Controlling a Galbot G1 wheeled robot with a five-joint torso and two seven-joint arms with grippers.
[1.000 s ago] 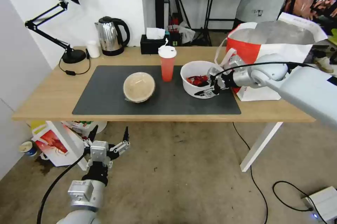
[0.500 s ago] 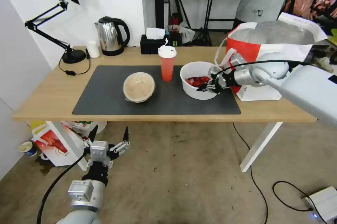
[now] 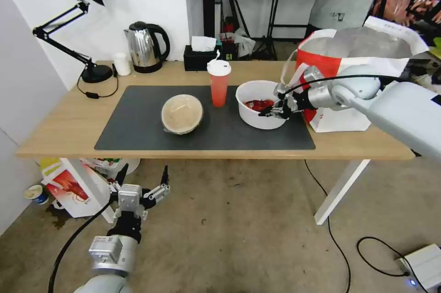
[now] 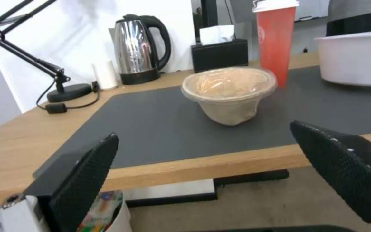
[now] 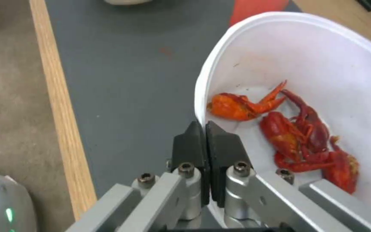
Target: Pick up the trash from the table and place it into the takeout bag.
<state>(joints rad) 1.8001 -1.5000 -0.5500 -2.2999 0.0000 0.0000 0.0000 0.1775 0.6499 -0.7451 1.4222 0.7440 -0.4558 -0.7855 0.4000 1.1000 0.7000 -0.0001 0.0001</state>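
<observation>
My right gripper [image 3: 274, 111] is clamped on the rim of the white bowl [image 3: 257, 104], one finger inside the wall and one outside, jaws pressed nearly together on it. The bowl sits near the right end of the grey mat [image 3: 138, 127], close to the table's [image 3: 59, 132] right end, with the takeout bag [image 3: 349, 63] just beside it at the right edge. Left gripper [image 3: 140, 187] is held level in front of the front edge, jaws wide apart.

Risk, as I judge it: a single-point grip on a thin rim. On lifting, the bowl may tilt or slip and spill the crayfish shells [image 5: 297, 135]. It could also snag the bag's strap handle [image 3: 294, 72].
</observation>
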